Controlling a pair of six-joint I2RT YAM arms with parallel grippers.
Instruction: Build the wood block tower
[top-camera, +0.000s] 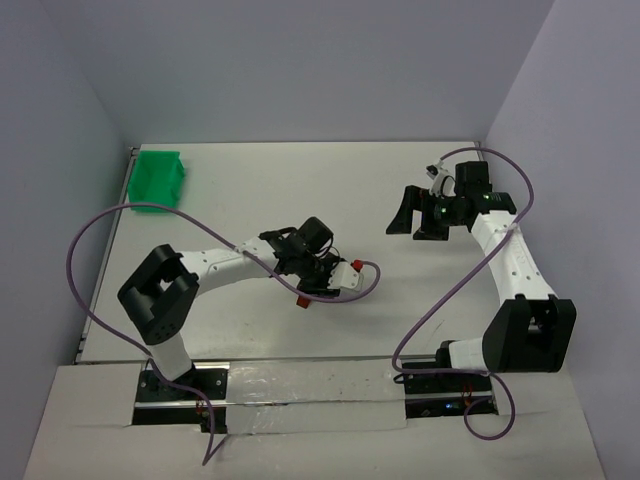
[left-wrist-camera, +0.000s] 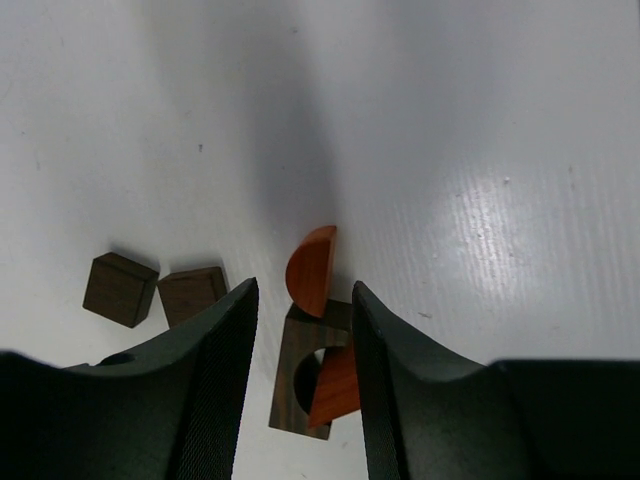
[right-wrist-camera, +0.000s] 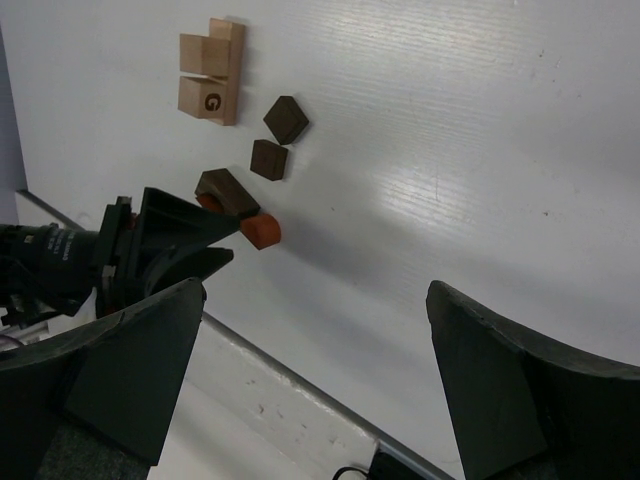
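In the left wrist view my left gripper (left-wrist-camera: 304, 288) is open, low over the table. Its jaws straddle a dark brown arch block (left-wrist-camera: 297, 375) lying flat. One reddish-brown half-round block (left-wrist-camera: 311, 270) sits at the arch's far end; a second (left-wrist-camera: 335, 388) leans in the arch's cutout against my right finger (left-wrist-camera: 385, 370). Two dark brown cubes (left-wrist-camera: 120, 289) (left-wrist-camera: 192, 295) lie to the left. The right wrist view shows the arch (right-wrist-camera: 228, 190), a reddish block (right-wrist-camera: 260, 230), both cubes (right-wrist-camera: 286, 119) (right-wrist-camera: 269, 159) and tan blocks (right-wrist-camera: 210, 85). My right gripper (right-wrist-camera: 315, 290) is open and empty, far off (top-camera: 418, 222).
A bright green tray (top-camera: 158, 180) stands at the table's back left corner. The left arm (top-camera: 200, 265) reaches to mid-table, its gripper (top-camera: 305, 285) over the blocks. The table's near edge (right-wrist-camera: 300, 375) shows in the right wrist view.
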